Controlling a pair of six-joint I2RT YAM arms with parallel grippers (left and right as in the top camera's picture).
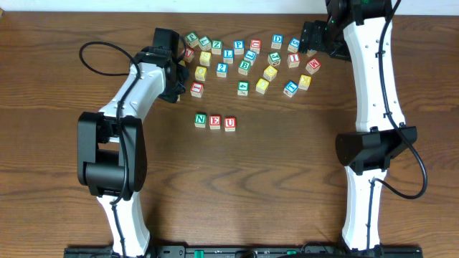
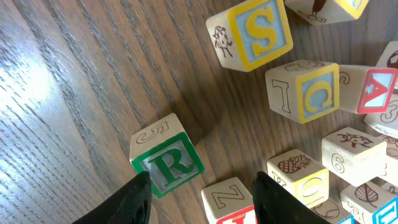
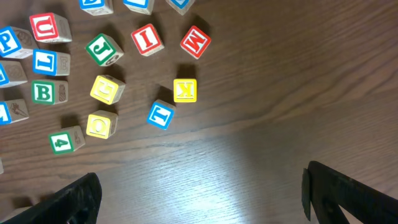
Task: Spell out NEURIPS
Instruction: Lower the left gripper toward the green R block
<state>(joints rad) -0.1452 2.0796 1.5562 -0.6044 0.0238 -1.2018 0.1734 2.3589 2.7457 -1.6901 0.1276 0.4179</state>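
Three cubes, N [image 1: 200,120], E [image 1: 215,122], U [image 1: 229,123], sit in a row on the worktop [image 1: 287,179]. About two dozen loose cubes [image 1: 244,67] crowd at twelve o'clock. The left claw [image 2: 200,190], part open, grips nothing beside the green R [image 2: 166,163]; the right claw [image 3: 205,199] gapes wide.

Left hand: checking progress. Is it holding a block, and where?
Nothing is held; the left hand is open, with the R block at one fingertip.

Three lettered cubes [image 1: 214,122] stand in a row at lower centre. Roughly two dozen loose cubes [image 1: 244,67] lie across the upper middle (a few partly hidden). There are two robot arms [image 1: 136,86].
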